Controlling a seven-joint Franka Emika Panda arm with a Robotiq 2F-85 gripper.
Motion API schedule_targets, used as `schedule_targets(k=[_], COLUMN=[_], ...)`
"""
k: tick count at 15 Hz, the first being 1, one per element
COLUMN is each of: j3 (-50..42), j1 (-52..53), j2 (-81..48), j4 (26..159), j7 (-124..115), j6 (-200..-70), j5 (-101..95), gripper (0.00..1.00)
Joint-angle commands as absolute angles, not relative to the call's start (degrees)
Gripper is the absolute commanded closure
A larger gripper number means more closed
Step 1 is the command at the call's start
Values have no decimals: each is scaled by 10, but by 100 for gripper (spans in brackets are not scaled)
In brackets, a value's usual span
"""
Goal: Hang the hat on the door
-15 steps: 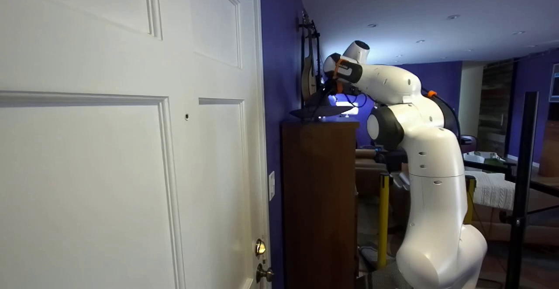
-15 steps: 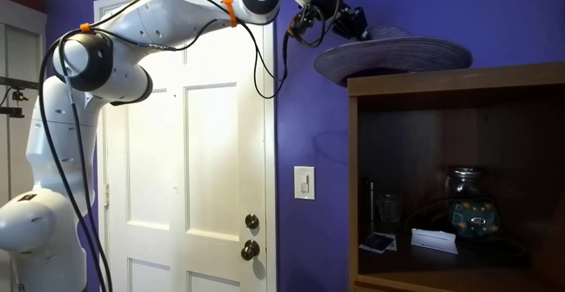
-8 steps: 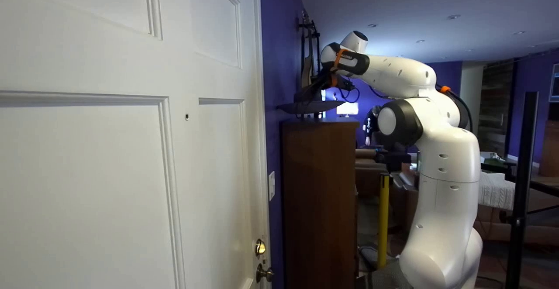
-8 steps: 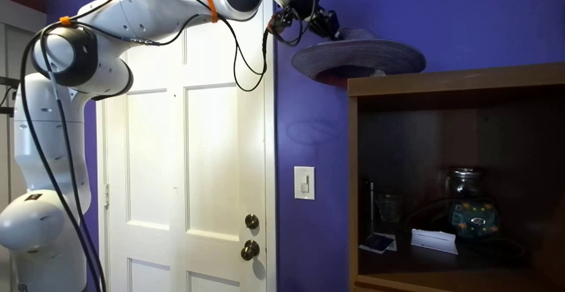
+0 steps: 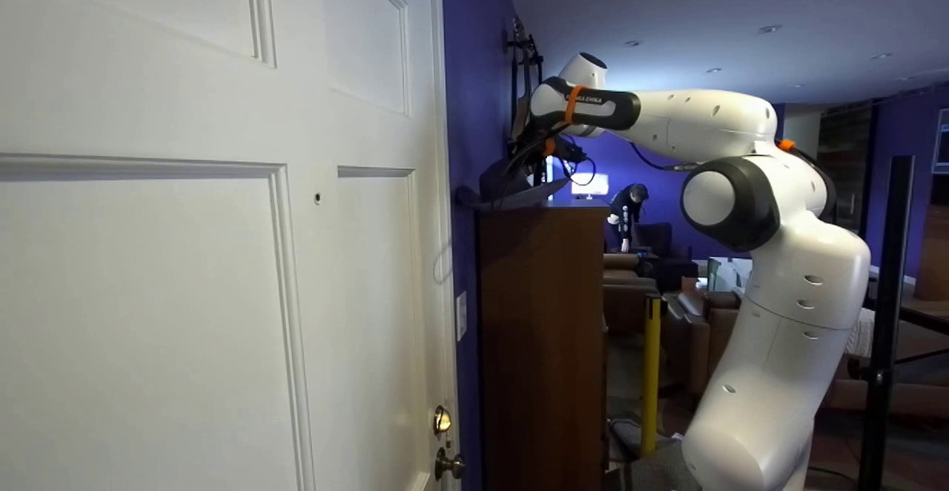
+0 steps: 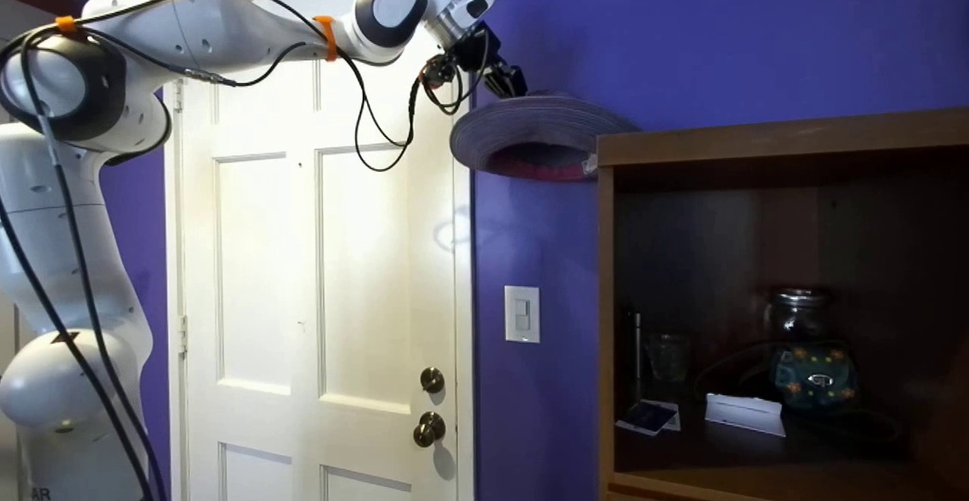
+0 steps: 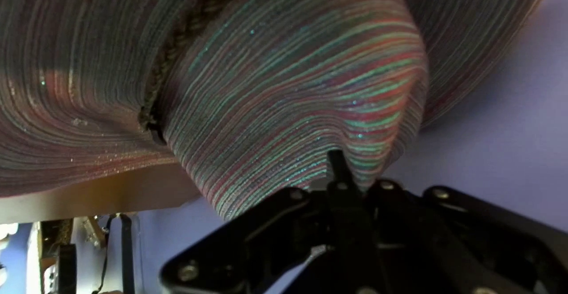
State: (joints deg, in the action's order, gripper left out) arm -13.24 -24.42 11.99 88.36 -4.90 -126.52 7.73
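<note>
Brown cabinet [image 6: 780,135] (jar [image 6: 800,312] inside) and purple wall [image 6: 757,32] crowd the pinched hat [image 6: 534,126].

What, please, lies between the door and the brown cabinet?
The white door frame, then purple wall with a light switch; higher up, the hat in front of that wall. An exterior view shows this.

The pincer [image 6: 516,89] slants downward, its fingers [image 7: 339,169] pinched close together. Just above it sits the bent wrist [image 6: 391,9]; behind it the forearm [image 6: 227,30] stretches back to the elbow [image 6: 49,81].

Wrist view closely faces hat [image 7: 284,76], seemingly from above.
</note>
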Motion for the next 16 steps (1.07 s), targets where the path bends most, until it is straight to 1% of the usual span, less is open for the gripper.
schedule_targets(k=[1, 3, 4, 5, 13, 14, 16], j3=[-122, -114, -136, -134, -142, -138, -123], j1=[-210, -196, -192, -187, -185, -183, -176], j2=[185, 205, 163, 168, 165, 174, 195], j4=[975, 1004, 947, 955, 954, 958, 975], j7=[-108, -125, -99, -101, -100, -108, -127], j6=[-1285, -1282, -1265, -1265, -1265, -1266, -1264], j5=[39, 30, 43, 42, 43, 48, 47], gripper=[99, 99, 99, 96, 96, 99, 99])
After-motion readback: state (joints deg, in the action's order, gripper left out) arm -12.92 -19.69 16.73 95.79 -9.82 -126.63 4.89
